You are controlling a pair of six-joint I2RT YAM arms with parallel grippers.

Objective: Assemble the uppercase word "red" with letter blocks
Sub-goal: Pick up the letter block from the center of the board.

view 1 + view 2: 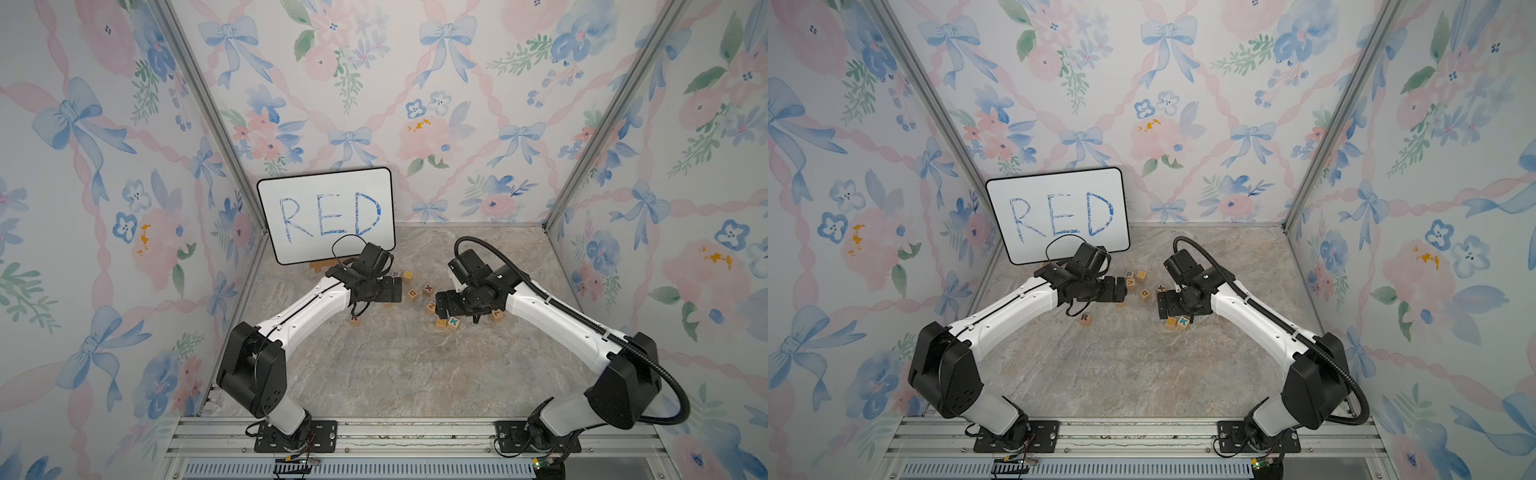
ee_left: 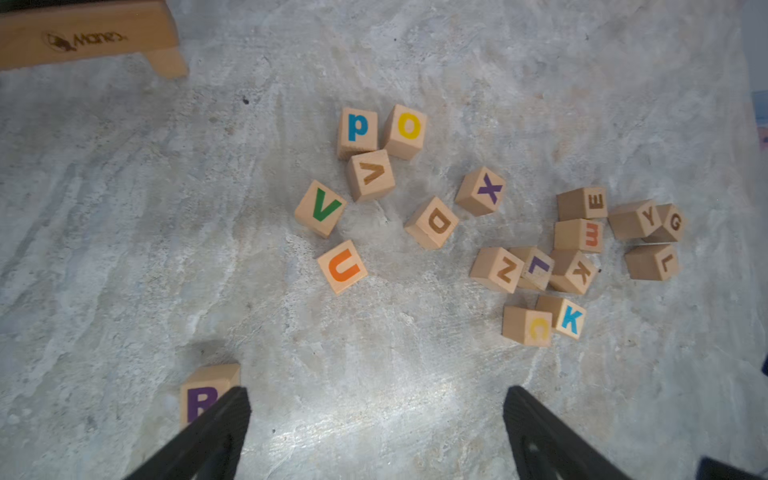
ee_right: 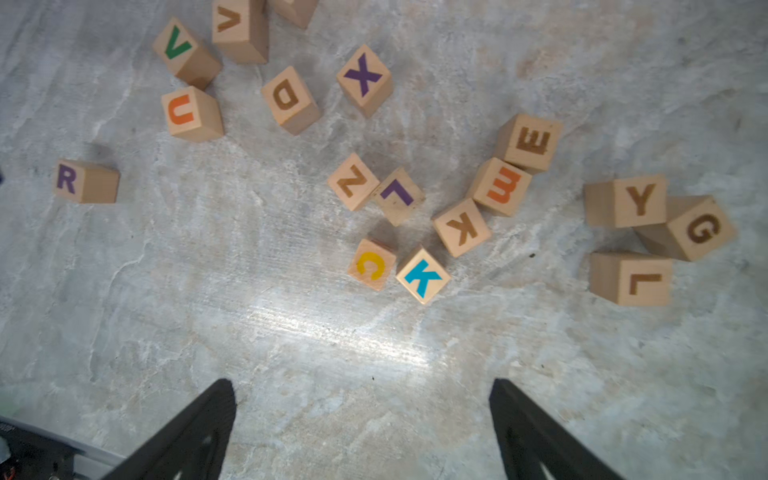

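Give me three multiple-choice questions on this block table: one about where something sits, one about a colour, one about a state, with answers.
1. Where is the R block?
A) stacked on another block
B) alone, apart from the rest
C) leaning on the whiteboard

2. What colour is the letter on the X block?
A) green
B) yellow
C) purple

3. How are the left pincer and right pincer?
A) both open, empty
B) both shut
C) one holds a block

Answers:
1 B, bare table surrounds it in the right wrist view.
2 C, the X reads purple in both wrist views.
3 A, each wrist view shows spread fingers with nothing between.
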